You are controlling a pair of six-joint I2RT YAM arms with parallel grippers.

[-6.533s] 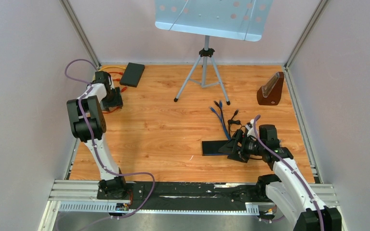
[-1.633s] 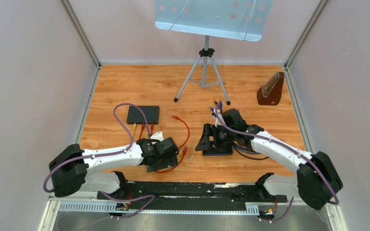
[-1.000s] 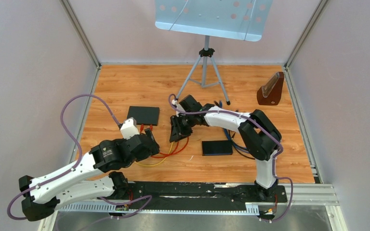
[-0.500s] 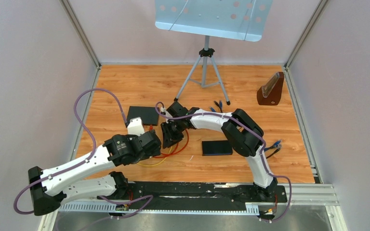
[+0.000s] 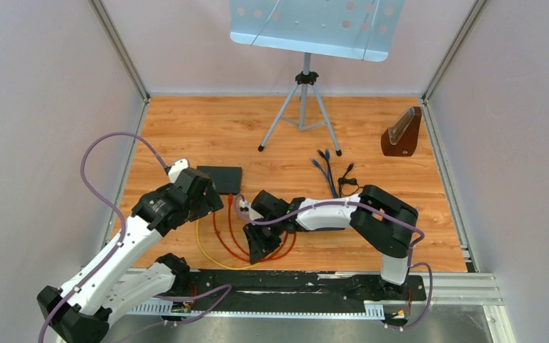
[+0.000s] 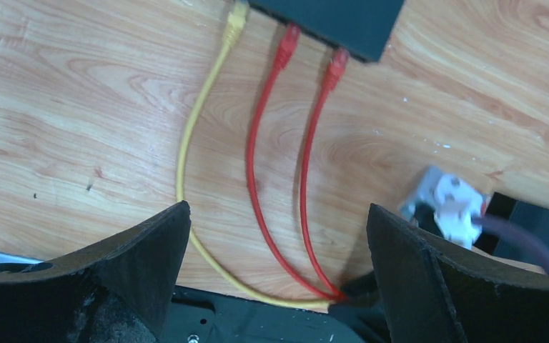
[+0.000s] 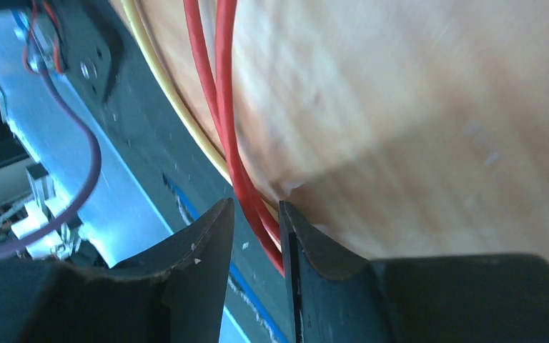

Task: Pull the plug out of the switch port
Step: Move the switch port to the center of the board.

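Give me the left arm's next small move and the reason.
Probably ease the open left gripper forward onto the switch to brace it: both red plugs sit in their ports while the right gripper opens around the red cables.

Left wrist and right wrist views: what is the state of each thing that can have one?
switch: three cables plugged in.
yellow cable: plugged in.
red cables: both plugged in, loose between the right fingers.
left gripper: open, holding nothing.
right gripper: opening around red cables.
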